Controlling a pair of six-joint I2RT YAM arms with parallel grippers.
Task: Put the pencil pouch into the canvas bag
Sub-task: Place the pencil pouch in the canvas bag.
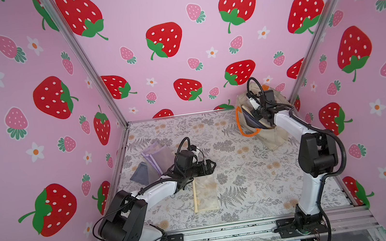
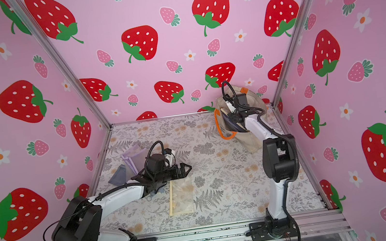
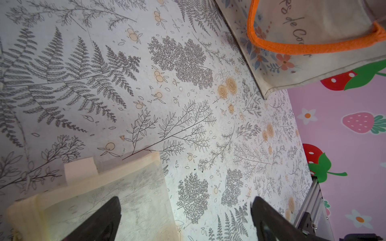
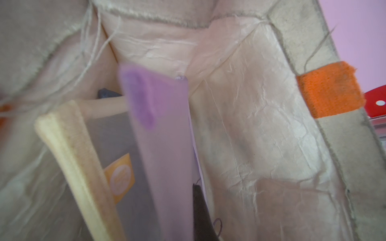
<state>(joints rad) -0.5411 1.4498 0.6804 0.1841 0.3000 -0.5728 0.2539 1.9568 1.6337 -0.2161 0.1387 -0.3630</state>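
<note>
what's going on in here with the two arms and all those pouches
The right gripper is down inside the canvas bag at the back, shut on what looks like a purple pouch, beside a cream-edged pouch already in there. The left gripper is open, hovering over a beige mesh pouch lying flat on the table. A few more pouches sit by the left wall.

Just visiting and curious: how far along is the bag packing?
Partway. One cream-edged pouch already stands in the bag. The right gripper, inside the bag, is shut on a purple pouch. Left to pack: a mesh pouch under the open left gripper and others on the table.
</note>
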